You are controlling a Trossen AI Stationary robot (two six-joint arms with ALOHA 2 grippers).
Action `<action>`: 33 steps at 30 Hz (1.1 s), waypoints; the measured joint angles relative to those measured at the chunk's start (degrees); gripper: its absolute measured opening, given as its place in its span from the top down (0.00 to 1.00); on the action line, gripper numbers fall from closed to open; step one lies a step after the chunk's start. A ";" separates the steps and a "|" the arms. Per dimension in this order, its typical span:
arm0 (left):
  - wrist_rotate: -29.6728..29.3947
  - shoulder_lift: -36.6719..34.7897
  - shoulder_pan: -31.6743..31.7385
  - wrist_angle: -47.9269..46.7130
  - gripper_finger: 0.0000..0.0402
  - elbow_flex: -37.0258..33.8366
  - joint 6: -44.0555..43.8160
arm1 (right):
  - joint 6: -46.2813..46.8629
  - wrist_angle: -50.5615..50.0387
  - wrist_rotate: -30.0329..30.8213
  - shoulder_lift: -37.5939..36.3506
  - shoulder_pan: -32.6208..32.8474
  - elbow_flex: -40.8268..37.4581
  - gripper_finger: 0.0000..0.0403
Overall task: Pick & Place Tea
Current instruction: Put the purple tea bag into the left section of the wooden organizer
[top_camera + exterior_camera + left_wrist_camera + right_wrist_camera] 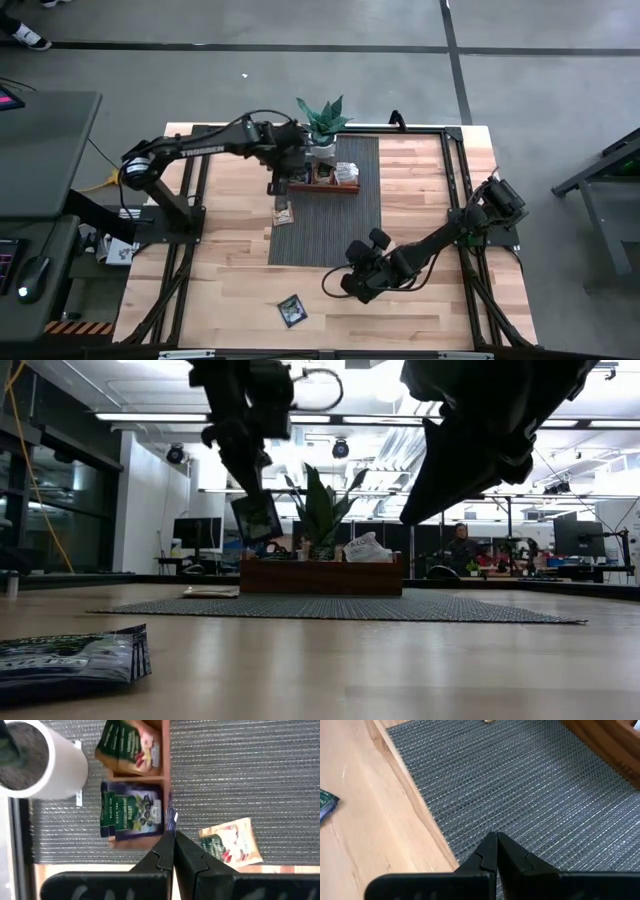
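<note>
- Left gripper (277,186), upper centre of high view, is pinched tight on a dark tea sachet (257,517); we see it dangling edge-on above the grey mat (352,235), beside the wooden tray (322,189).
- Right gripper (357,283), lower centre, fingers closed together, holds nothing, hovers over the mat's lower edge.
- Other sachets: one pale on the mat (231,843), one dark on bare table (291,311), lower centre; more already in tray (132,811).
- We judge them v. light, thin, floppy, prob. slick foil; pinch by an edge or corner, w/ gentle force.

glossy sachets (131,812), wooden tray (165,780), woven mat (530,790).
</note>
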 joint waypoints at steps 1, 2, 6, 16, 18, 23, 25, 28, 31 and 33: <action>0.88 0.57 0.91 -0.06 1.00 0.02 0.52 | 0.00 0.06 0.21 0.00 -0.02 0.00 1.00; 1.72 0.97 1.79 -0.25 1.00 -0.02 0.95 | -0.11 0.15 0.34 0.00 -0.02 -0.02 1.00; 3.48 2.55 4.03 1.60 1.00 -0.02 3.05 | -1.37 0.65 0.60 0.00 -0.02 -0.01 1.00; 6.47 2.75 5.12 6.06 1.00 -0.02 10.07 | -1.91 0.65 1.23 0.00 -0.18 -0.01 1.00; 6.72 2.75 5.12 5.78 1.00 -0.02 10.39 | -2.60 0.66 1.25 0.00 -0.19 0.00 1.00; 6.16 4.84 5.40 5.36 1.00 -0.13 10.39 | -2.60 0.80 1.46 0.00 -0.19 0.00 1.00; 6.11 5.37 5.86 5.67 1.00 0.00 10.39 | -2.61 1.00 1.54 0.00 -0.19 0.00 1.00; 4.67 7.26 6.14 5.87 1.00 -0.07 10.37 | -2.60 1.33 1.56 0.00 -0.19 0.00 1.00; 4.56 8.30 6.27 6.35 1.00 -0.06 10.38 | -2.62 1.52 1.47 0.00 -0.19 0.00 1.00; 4.48 8.36 6.27 6.13 1.00 -0.05 10.38 | -2.61 1.52 1.47 0.00 -0.19 0.00 1.00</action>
